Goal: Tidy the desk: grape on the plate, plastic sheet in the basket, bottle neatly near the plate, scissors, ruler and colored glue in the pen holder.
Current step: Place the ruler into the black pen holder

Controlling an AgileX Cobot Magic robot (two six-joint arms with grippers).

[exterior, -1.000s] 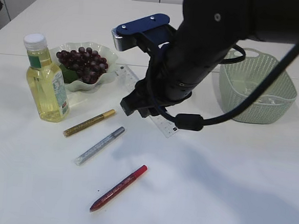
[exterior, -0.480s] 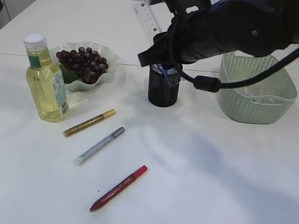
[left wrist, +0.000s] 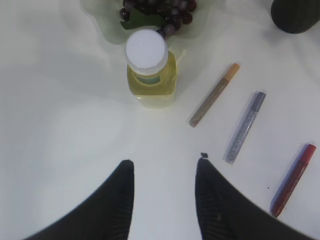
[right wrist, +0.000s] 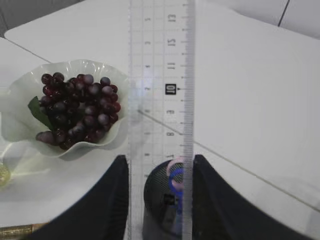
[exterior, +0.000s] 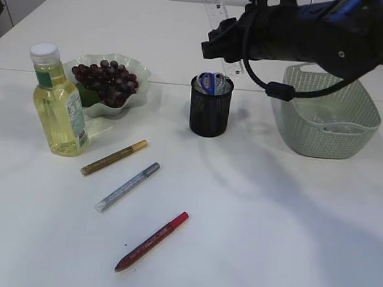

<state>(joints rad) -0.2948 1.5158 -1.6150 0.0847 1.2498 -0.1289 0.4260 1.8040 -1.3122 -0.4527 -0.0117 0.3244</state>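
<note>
1. Clear plastic ruler (right wrist: 159,100) is clamped between the right gripper's (exterior: 226,46) dark fingers (right wrist: 107,200), held near-upright w/ its low end just above the black mesh pen holder (exterior: 210,107). Judging by that, it's lined up for a drop-in.
2. Blue-handled scissors (exterior: 211,81) already stand inside the holder, so the ruler prob. needs to slide in beside the handles, not on top of them.
3. Dark red grape bunch (exterior: 106,82) sits on the pale green wavy glass plate (exterior: 139,66), far left. That part looks done.
4. Yellow-liquid bottle w/ white cap (exterior: 58,103) stands upright just beside the plate, near side. Neat enough, I'd say.
5. Three glitter glue pens lie flat on the white table (exterior: 270,241), near-left of the holder: gold glue pen (exterior: 114,157), silver glue pen (exterior: 127,186), red glue pen (exterior: 152,241). Not yet collected.
6. Left gripper (left wrist: 164,172) hovers above the table near the bottle, fingers apart, nothing between them. Prob. waiting on the pens.
7. Pale green woven basket (exterior: 360,129) stands at right; something clear seems to lie inside, can't tell for sure it's the sheet.
</note>
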